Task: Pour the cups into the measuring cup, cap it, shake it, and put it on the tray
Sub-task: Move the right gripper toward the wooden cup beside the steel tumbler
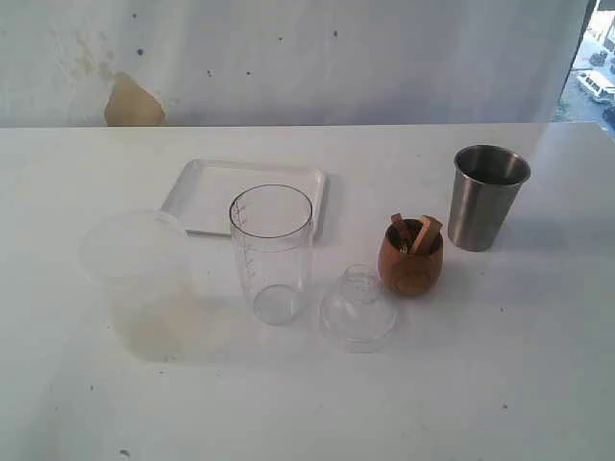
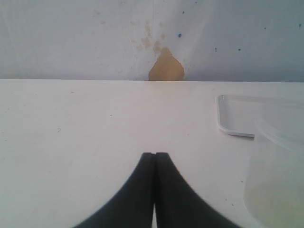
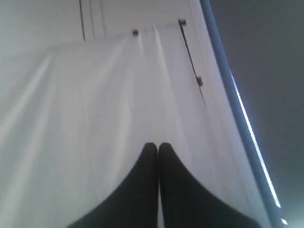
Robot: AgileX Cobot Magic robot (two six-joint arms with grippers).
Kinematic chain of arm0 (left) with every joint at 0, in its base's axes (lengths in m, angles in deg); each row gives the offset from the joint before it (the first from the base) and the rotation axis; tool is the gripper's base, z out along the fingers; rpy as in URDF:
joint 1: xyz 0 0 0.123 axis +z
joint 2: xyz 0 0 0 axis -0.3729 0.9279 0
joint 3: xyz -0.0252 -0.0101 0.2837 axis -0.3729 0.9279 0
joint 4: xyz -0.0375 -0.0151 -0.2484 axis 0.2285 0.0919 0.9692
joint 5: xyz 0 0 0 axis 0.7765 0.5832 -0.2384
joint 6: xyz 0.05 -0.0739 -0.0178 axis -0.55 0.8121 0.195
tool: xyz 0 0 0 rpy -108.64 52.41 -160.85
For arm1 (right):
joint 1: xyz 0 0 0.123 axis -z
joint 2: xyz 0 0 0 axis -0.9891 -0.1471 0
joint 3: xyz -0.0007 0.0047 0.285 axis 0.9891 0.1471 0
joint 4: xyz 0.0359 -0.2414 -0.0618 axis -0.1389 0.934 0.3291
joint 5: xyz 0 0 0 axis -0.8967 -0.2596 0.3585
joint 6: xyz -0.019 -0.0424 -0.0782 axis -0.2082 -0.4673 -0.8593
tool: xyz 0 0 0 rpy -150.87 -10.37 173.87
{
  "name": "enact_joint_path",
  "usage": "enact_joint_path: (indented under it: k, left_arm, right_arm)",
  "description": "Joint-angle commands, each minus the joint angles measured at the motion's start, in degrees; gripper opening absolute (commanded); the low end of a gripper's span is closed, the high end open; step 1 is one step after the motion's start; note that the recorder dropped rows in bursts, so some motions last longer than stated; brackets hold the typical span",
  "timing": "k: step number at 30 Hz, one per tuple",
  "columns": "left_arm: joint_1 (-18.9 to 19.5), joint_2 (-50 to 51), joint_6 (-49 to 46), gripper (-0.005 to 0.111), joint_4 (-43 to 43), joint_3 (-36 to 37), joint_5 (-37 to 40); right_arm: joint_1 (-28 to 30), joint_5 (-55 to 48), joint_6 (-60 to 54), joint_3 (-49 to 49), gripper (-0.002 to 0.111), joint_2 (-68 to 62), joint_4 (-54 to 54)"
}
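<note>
The clear measuring cup (image 1: 272,252) stands upright and uncapped at the table's middle, in front of the white tray (image 1: 207,188). Its clear domed cap (image 1: 357,309) lies just right of it. The brown wooden cup (image 1: 411,256), holding small brown pieces, stands right of the cap. The steel tumbler (image 1: 485,196) stands farther back right. Neither arm shows in the exterior view. My left gripper (image 2: 155,155) is shut and empty, low over bare table, with the tray (image 2: 233,116) off to its side. My right gripper (image 3: 157,145) is shut and empty, facing a white curtain.
A wide frosted plastic cup (image 1: 140,280) stands left of the measuring cup; the same frosted cup (image 2: 278,161) shows beside my left gripper. A brown stain (image 1: 133,102) marks the white backdrop behind the table. A window (image 1: 598,67) is at the far right.
</note>
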Motion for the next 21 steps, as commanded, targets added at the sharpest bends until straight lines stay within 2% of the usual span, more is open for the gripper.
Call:
enact_joint_path:
  k: [1,3,5,8,9,11,12,15,19,21]
  left_arm:
    - [0.1,0.3,0.0,0.103,0.7,-0.1,-0.1]
    - [0.1,0.3,0.0,0.103,0.7,-0.1,-0.1]
    - [0.1,0.3,0.0,0.103,0.7,-0.1,-0.1]
    - [0.1,0.3,0.0,0.103,0.7,-0.1,-0.1]
    - [0.1,0.3,0.0,0.103,0.7,-0.1,-0.1]
    - [0.1,0.3,0.0,0.103,0.7,-0.1,-0.1]
    - [0.1,0.3,0.0,0.103,0.7,-0.1,-0.1]
    - [0.1,0.3,0.0,0.103,0.7,-0.1,-0.1]
    - [0.1,0.3,0.0,0.103,0.7,-0.1,-0.1]
    - [0.1,0.3,0.0,0.103,0.7,-0.1,-0.1]
  right_arm:
    - [0.1,3.9,7.7,-3.1,0.001,0.2,8.3]
    - [0.1,0.8,8.7,-6.2,0.006,0.2,13.0]
    - [0.1,-2.2,12.5,-9.6,0.020,-2.3,16.2]
    - [0.1,-6.0,19.2,-13.6,0.050,-6.9,19.7]
    - [0.1,-9.0,22.3,-15.8,0.072,-10.8,21.8]
    - [0.1,-10.4,24.4,-16.4,0.088,-16.3,27.3]
    - [0.1,-10.1,26.3,-16.4,0.089,-18.2,29.6]
    - [0.1,-0.3,40.6,-16.4,0.089,-29.0,49.2]
    - [0.1,5.8,38.1,-16.4,0.089,-48.1,53.1]
    - [0.1,15.3,31.0,-16.4,0.089,-58.9,53.1]
